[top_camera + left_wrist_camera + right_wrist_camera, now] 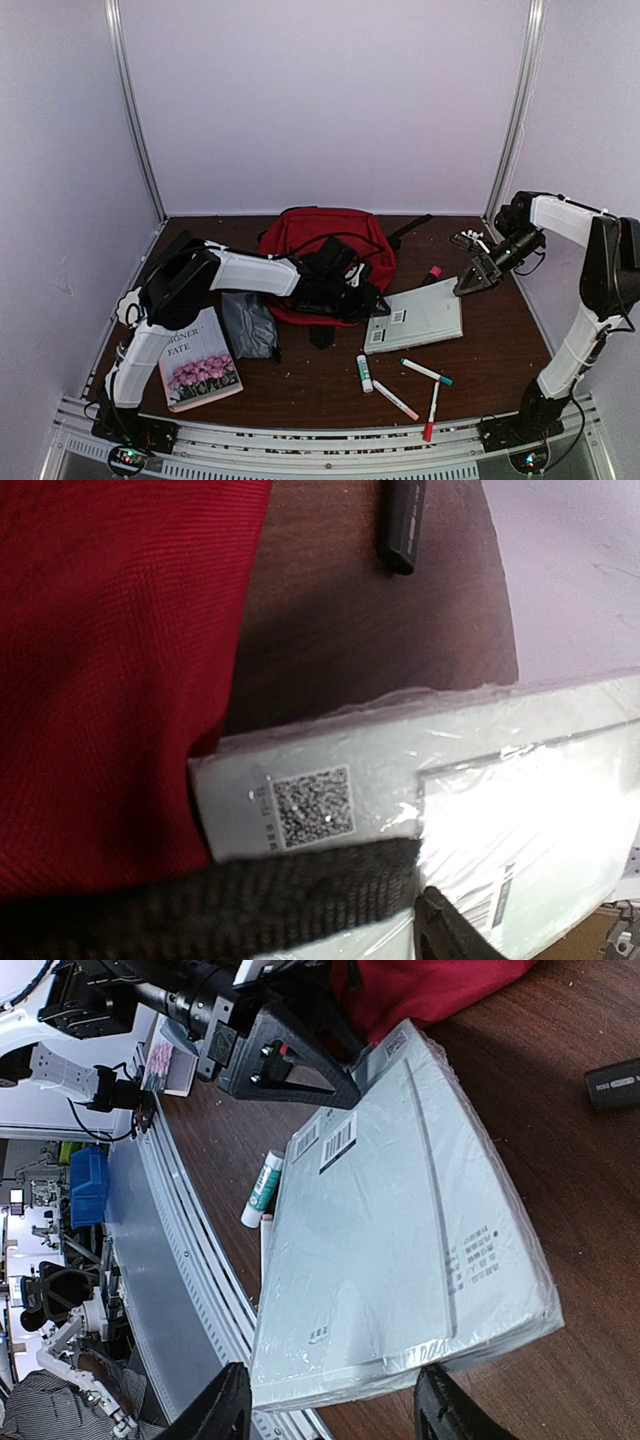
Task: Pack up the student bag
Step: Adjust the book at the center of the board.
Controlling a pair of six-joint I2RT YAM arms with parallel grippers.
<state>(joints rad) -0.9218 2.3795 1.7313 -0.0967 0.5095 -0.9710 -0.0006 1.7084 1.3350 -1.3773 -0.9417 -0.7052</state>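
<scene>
Pretty much at the start of this one as far as I can tell. The student bag is lying at the back middle of the table, and everything that looks packable is sitting outside it: the shrink-wrapped notebook pack just right of the bag with one corner up beside the red fabric, a flower-cover book front left, a glue stick and three markers near the front edge. There's also a small grey pouch next to the book; can't see what's in it, if anything. Same for the bag, none of the views look inside, so I can't say it holds anything. The left gripper is at the bag's front edge with a black strap running right across its wrist view, and its jaws are apart, not pinching anything. The right gripper grips the far corner of the notebook pack, holding it up off the table. My guess is the pack goes in first.
</scene>
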